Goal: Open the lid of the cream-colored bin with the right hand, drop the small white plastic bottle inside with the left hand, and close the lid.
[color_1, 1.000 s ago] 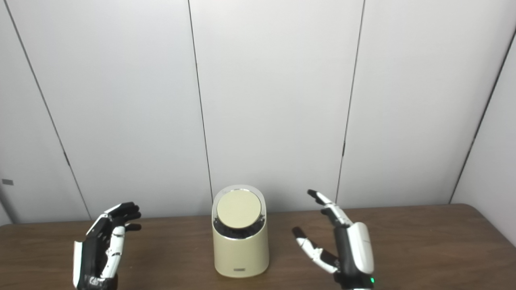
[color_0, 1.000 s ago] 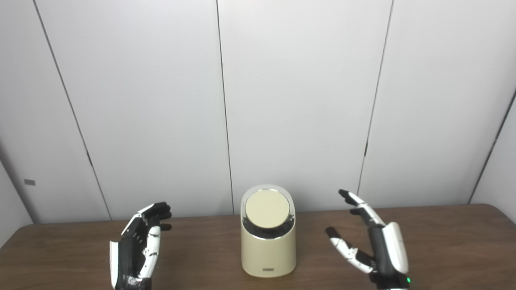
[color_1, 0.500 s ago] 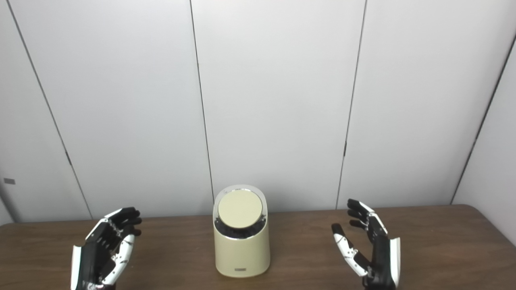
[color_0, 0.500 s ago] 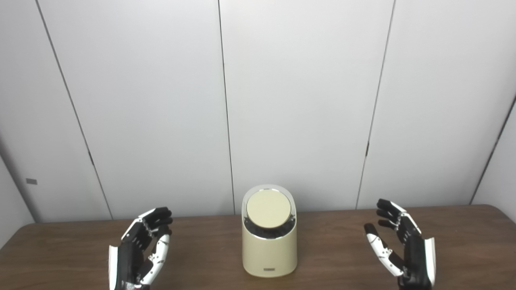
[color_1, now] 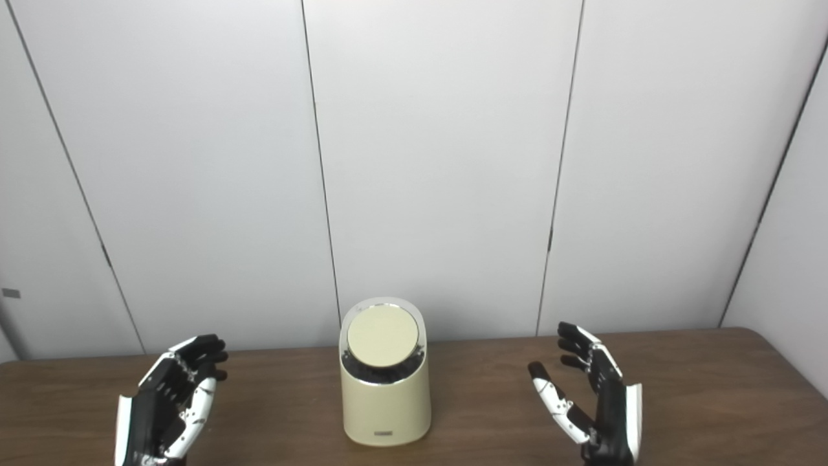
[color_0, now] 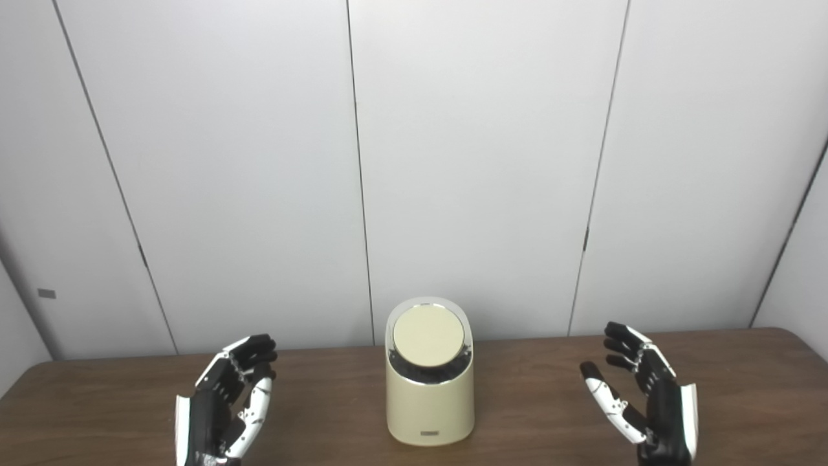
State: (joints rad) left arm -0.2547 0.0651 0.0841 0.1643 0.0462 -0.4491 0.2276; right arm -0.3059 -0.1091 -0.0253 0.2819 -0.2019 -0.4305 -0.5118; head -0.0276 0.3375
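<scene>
The cream-colored bin [color_0: 429,404] stands upright in the middle of the brown table [color_0: 336,414], its round lid [color_0: 428,338] shut and tilted toward me. My left hand [color_0: 223,404] is open and empty, left of the bin and well apart from it. My right hand [color_0: 647,404] is open and empty, right of the bin, palm turned toward it. The same shows in the right eye view: bin [color_1: 385,402], left hand [color_1: 165,404], right hand [color_1: 592,404]. No small white bottle is in view.
A pale panelled wall [color_0: 479,162] rises right behind the table's far edge. The table's rounded right corner [color_0: 799,340] is at the far right. Bare tabletop lies between each hand and the bin.
My right hand has moved right and down, away from the bin, over the last second. My left hand's thumb has shifted slightly. The bin has not moved.
</scene>
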